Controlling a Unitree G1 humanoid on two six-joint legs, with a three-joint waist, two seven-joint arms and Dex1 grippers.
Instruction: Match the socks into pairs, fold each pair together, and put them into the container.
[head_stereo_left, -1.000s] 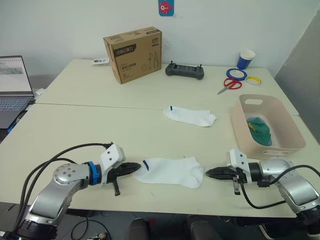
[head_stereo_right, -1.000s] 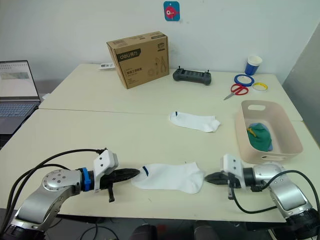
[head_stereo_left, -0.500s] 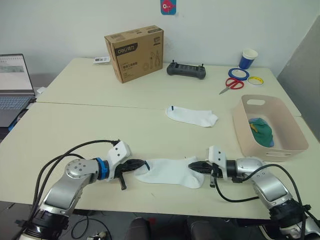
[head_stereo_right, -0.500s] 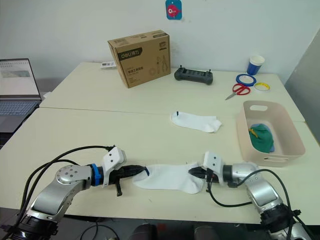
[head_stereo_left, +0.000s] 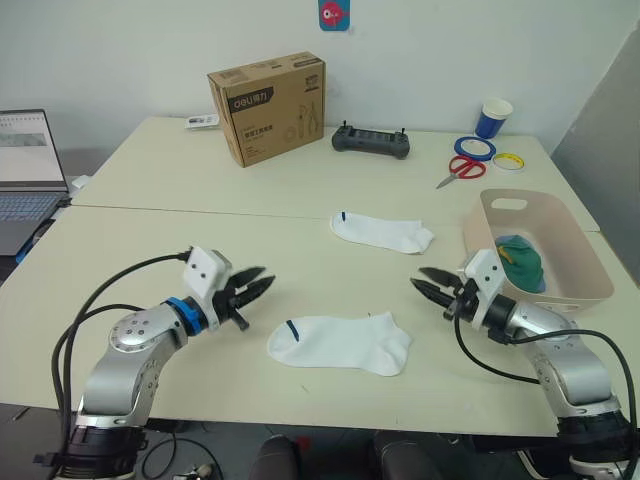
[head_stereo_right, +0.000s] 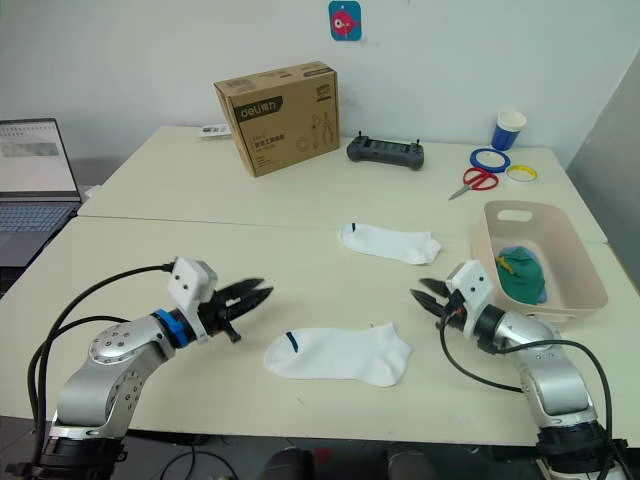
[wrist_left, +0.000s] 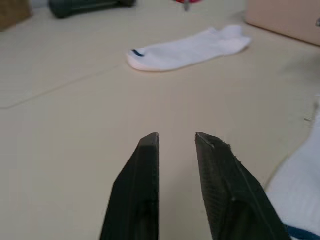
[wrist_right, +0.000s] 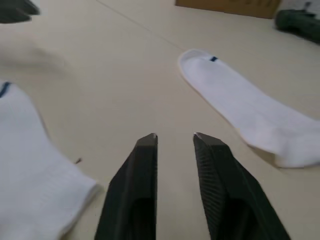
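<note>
Two white socks lie well apart on the surface: the near white sock (head_stereo_left: 340, 343) between the grippers, the far white sock (head_stereo_left: 383, 232) beyond it. The pink container (head_stereo_left: 575, 262) at the right already holds a green-and-blue bundle (head_stereo_left: 520, 262), so the white pair appears to be the step in hand. The left gripper (head_stereo_left: 253, 287) and right gripper (head_stereo_left: 428, 283) hover with fingers parted, empty. Next, one sock probably needs laying on the other.
</note>
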